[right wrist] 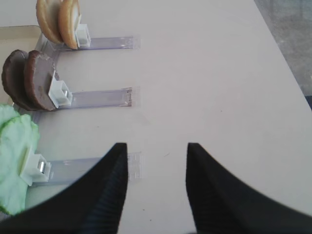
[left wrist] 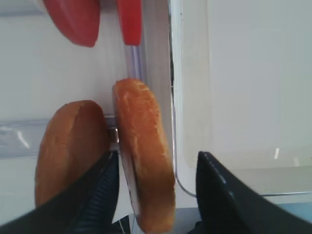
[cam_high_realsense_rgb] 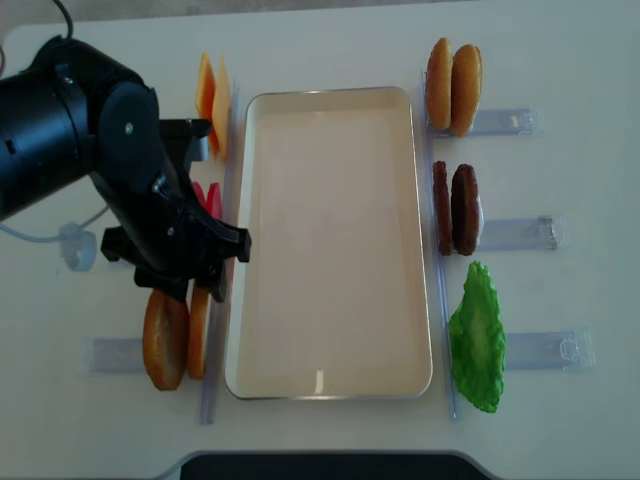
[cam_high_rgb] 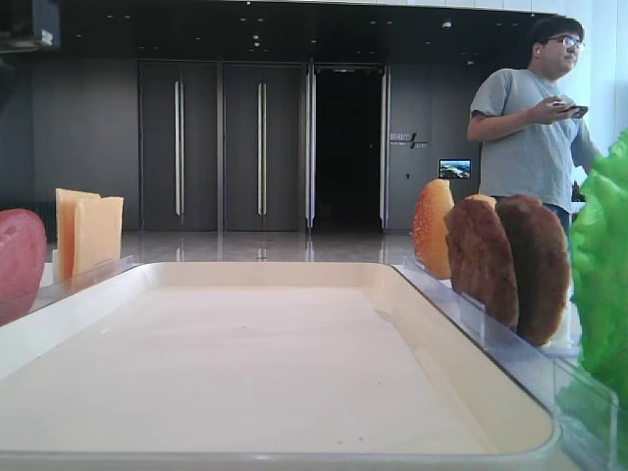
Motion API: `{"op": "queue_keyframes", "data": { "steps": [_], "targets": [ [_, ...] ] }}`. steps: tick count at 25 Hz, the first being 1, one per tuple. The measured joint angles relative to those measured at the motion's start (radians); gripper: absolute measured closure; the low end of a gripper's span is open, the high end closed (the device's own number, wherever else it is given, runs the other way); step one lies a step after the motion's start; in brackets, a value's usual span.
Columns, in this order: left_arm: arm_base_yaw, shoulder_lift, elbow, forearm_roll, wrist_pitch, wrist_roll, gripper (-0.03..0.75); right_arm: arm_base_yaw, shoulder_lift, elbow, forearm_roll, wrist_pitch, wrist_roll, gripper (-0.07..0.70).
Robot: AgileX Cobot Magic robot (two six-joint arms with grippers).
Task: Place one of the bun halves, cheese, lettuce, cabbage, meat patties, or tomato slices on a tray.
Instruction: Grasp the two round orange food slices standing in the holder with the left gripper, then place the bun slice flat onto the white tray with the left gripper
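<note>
nearby, tomato slices (cam_high_realsense_rgb: 205, 196) beside left claw (left wrist: 156, 195), tray (cam_high_realsense_rgb: 330, 390) alongside

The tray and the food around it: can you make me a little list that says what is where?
tray: bare, nothing on it
left gripper: jaws open around a bun half, not yet pinching
other bun half: just beside it
tomato slices: beyond the buns
cheese: left of tray, far end
patties: right of tray, standing upright
lettuce: right of tray, near end
right gripper: jaws open over bare table
</note>
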Motion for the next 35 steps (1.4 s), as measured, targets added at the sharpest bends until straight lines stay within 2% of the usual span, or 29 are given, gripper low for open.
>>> {"op": "queue_keyframes", "data": {
  "steps": [6, 12, 14, 19, 25, 30, 35],
  "targets": [
    [0.000, 0.039, 0.053, -0.010, -0.038, 0.012, 0.324, 0.000, 0.000, 0.000, 0.000, 0.000, 0.000, 0.325],
    [0.000, 0.042, 0.056, -0.019, -0.057, 0.021, 0.332, 0.000, 0.000, 0.000, 0.000, 0.000, 0.000, 0.325],
    [0.000, 0.042, 0.056, -0.019, -0.057, 0.022, 0.372, 0.000, 0.000, 0.000, 0.000, 0.000, 0.000, 0.325],
    [0.000, 0.042, 0.056, 0.005, -0.045, 0.048, 0.567, 0.000, 0.000, 0.000, 0.000, 0.000, 0.000, 0.325],
    [0.000, 0.042, 0.055, 0.004, -0.039, 0.084, 0.568, 0.000, 0.000, 0.000, 0.000, 0.000, 0.000, 0.325],
    [0.000, 0.030, 0.012, -0.015, 0.019, 0.112, 0.568, 0.000, 0.000, 0.000, 0.000, 0.000, 0.000, 0.325],
    [-0.001, -0.050, -0.119, -0.046, 0.101, 0.118, 0.575, 0.000, 0.000, 0.000, 0.000, 0.000, 0.000, 0.325]
  ]
}}
